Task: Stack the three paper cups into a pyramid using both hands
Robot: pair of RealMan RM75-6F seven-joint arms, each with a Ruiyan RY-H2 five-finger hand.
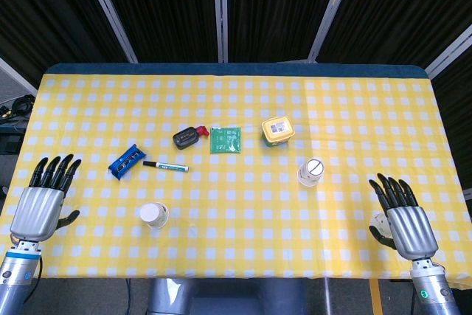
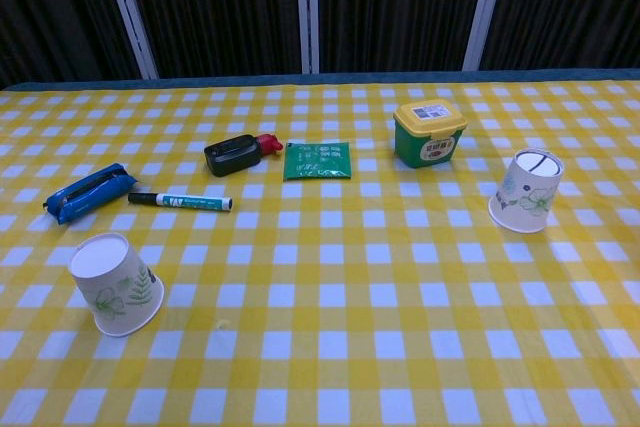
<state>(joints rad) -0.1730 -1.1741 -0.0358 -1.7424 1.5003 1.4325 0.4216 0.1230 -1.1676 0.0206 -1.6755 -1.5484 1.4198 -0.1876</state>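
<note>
Two white paper cups with a green leaf print stand upside down on the yellow checked table (image 1: 243,204). One cup (image 1: 154,215) (image 2: 115,282) is at the front left, the other cup (image 1: 311,171) (image 2: 527,190) at the right. I see no third cup for certain; a small whitish patch (image 1: 379,220) shows beside my right thumb, and I cannot tell what it is. My left hand (image 1: 40,201) hovers at the table's front left corner with its fingers spread and nothing in them. My right hand (image 1: 404,219) is at the front right, also spread. The chest view shows neither hand.
Along the middle of the table lie a blue packet (image 1: 125,160), a green-and-white marker (image 1: 165,166), a black device with a red tip (image 1: 186,136), a green sachet (image 1: 226,139) and a yellow-lidded green tub (image 1: 278,131). Dark curtains hang behind the far edge.
</note>
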